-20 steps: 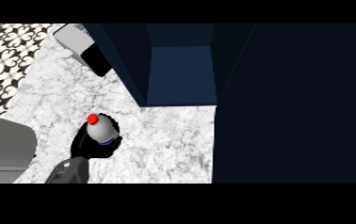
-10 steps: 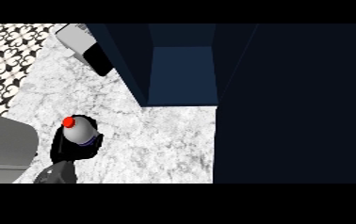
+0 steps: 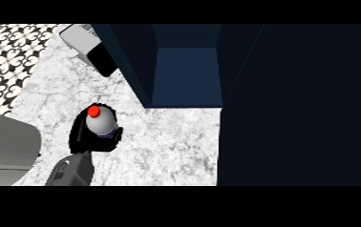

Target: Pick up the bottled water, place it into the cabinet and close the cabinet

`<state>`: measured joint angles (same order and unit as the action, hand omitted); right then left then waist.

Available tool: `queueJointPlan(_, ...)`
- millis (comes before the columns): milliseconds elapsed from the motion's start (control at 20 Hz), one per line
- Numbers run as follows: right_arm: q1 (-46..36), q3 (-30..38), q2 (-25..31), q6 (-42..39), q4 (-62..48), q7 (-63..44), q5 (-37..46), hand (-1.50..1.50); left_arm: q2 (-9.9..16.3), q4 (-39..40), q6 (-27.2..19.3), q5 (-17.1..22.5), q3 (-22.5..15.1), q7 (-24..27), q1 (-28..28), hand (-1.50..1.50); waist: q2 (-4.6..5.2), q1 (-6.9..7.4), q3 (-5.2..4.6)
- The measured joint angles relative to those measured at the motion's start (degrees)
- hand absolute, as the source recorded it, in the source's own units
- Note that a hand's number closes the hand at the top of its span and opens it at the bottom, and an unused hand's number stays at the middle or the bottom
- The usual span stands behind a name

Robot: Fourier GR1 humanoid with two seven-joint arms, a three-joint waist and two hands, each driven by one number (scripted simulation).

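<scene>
from the head view i see my left hand low on the left side, coming up off its grey forearm from the bottom edge, with the black fingers curled round the bottled water. the bottle stands upright in that grasp, its red cap facing up at me and its pale body showing above the fingers, with a dark band near where the hand wraps it. i cannot tell whether its base touches the marbled desk or sits just above it. the bottle is left of the cabinet and apart from it; the cabinet's dark blue inside lies open toward me, and its door fills the right side of the view as a big dark panel. at the upper left a white and black appliance sits on the desk just beside the cabinet's left wall. a grey rounded object shows at the left edge near my forearm. my right hand shows nowhere.
</scene>
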<state>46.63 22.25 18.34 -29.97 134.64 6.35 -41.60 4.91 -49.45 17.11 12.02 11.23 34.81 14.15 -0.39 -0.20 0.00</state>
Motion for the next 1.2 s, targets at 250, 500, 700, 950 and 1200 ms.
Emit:
queueJointPlan(250,0.3,0.6,0.3,-0.3,0.0,0.3,-0.7,-1.5,-3.3,-8.7,-5.1,0.9,-4.5,-6.5,-0.6,1.5,-0.01,-0.12,-0.01)
queueJointPlan(500,0.0,1.9,1.3,-1.1,-0.4,0.0,-1.4,-1.5,-4.4,-15.8,-14.7,2.4,-12.1,-11.6,0.4,1.5,0.07,-0.38,-0.03)
queueJointPlan(700,-0.1,1.7,0.6,-1.2,-0.3,0.0,-1.9,-1.5,-4.6,-18.2,-21.6,4.0,-17.5,-14.0,2.5,1.5,0.18,-0.65,-0.05)
queueJointPlan(950,-0.4,0.6,-0.5,-1.7,-0.4,-0.2,-2.3,-1.5,-4.6,-19.5,-31.9,4.6,-23.0,-17.0,6.7,1.5,0.24,-0.9,-0.07)
queueJointPlan(1200,-1.1,0.9,0.3,-1.2,-0.4,-0.8,-2.9,-1.5,-4.7,-16.4,-40.6,3.6,-26.1,-17.9,10.5,1.5,0.0,-1.04,0.0)
